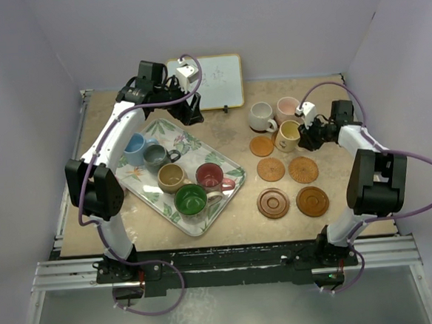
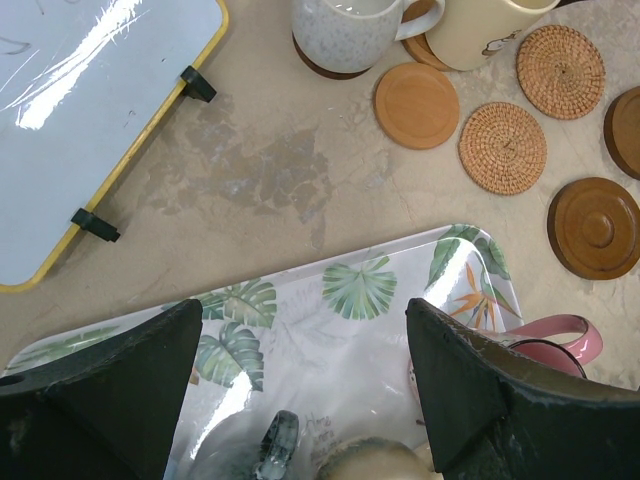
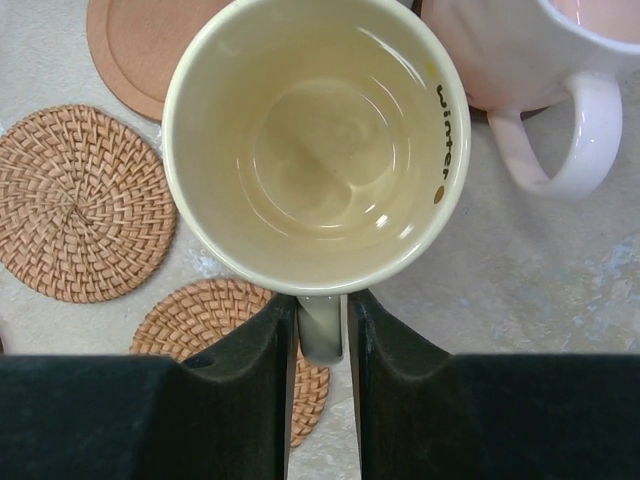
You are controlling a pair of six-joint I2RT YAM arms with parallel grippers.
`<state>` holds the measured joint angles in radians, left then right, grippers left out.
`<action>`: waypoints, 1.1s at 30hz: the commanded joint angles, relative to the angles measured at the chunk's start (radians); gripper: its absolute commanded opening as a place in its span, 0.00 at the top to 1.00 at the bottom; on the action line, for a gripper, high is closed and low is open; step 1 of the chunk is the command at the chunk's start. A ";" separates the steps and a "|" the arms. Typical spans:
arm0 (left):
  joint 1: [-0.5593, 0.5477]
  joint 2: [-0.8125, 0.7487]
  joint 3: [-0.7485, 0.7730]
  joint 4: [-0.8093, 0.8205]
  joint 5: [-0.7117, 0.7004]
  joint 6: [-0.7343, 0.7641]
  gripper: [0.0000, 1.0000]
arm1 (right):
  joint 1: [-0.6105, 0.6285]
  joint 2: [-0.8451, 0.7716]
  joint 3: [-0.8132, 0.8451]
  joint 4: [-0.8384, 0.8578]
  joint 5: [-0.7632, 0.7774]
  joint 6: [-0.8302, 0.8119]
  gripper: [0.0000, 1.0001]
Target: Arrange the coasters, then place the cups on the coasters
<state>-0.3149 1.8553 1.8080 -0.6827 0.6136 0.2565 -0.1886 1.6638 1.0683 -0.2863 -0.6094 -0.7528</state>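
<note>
- I count three cups on coasters, upper right; five wait on the tray.
- Left jaws wide, empty; right jaws narrow at the yellow cup handle, maybe gripping.

Pale lavender walls closed in the back and both sides of the space. The table had a beige, marbled top mottled with darker patches. A bare aluminium rail ran along its near edge, with a grey surface below. Soft, even light glared on a yellow-framed whiteboard at the back.
</note>
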 commanded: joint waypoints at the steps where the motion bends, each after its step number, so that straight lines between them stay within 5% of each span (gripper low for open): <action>1: 0.006 -0.021 0.002 0.005 0.018 0.030 0.20 | 0.003 0.010 0.057 -0.014 0.029 -0.004 0.71; 13: 0.005 -0.016 0.005 0.006 0.018 0.032 0.20 | 0.003 0.047 0.090 -0.002 0.073 0.016 0.64; 16: 0.006 -0.016 0.004 0.005 0.017 0.032 0.20 | 0.003 0.050 0.096 -0.007 0.068 0.017 0.69; 23: 0.006 -0.016 0.003 0.002 0.012 0.037 0.20 | 0.003 0.025 0.101 -0.053 0.021 0.008 0.99; 33: 0.006 -0.015 0.000 0.000 0.012 0.043 0.20 | 0.003 -0.078 0.072 0.011 -0.020 0.016 1.00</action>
<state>-0.3149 1.8553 1.8076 -0.6838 0.6128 0.2737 -0.1856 1.6920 1.1282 -0.3428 -0.5446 -0.7452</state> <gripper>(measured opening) 0.798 0.170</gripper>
